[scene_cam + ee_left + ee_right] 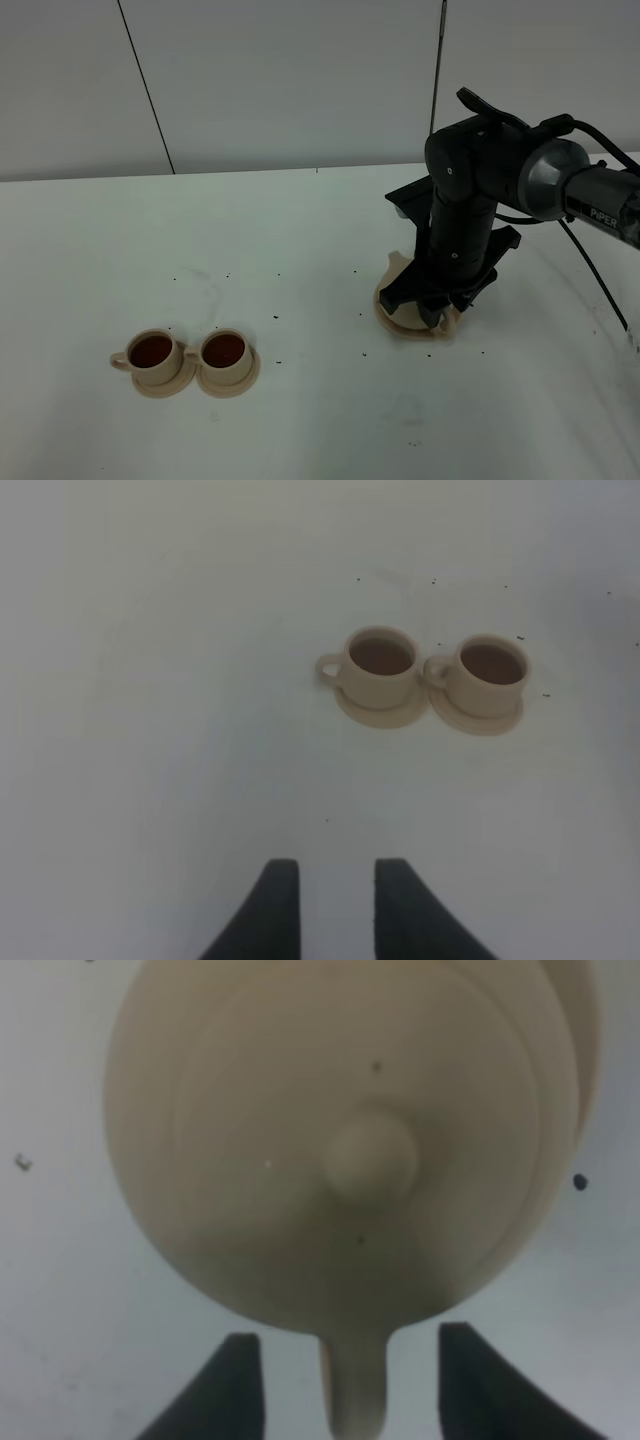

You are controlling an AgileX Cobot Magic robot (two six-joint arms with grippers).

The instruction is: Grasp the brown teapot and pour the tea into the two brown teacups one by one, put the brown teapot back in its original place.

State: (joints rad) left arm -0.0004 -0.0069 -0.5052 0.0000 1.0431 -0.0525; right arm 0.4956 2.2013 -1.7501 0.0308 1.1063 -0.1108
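At right of the high view, our right gripper (340, 1385) stands spread around the brown teapot (350, 1140) handle; we should lift straight up, clearing it.

We see one arm (470, 200) in the exterior high view, matte black housings, chunky rounded joints. The link at 3 o'clock has a grey metallic collar and white "PIPER" lettering. A black cable loops off the top of the joint and another thin one trails down toward 4 o'clock. A black flat bracket sticks out at the wrist. The right gripper (345, 1380) has two dark, matte, tapered fingers (225, 1390). The left gripper (328, 910) has the same black, blade-like fingers (268, 910), smooth with no visible markings.
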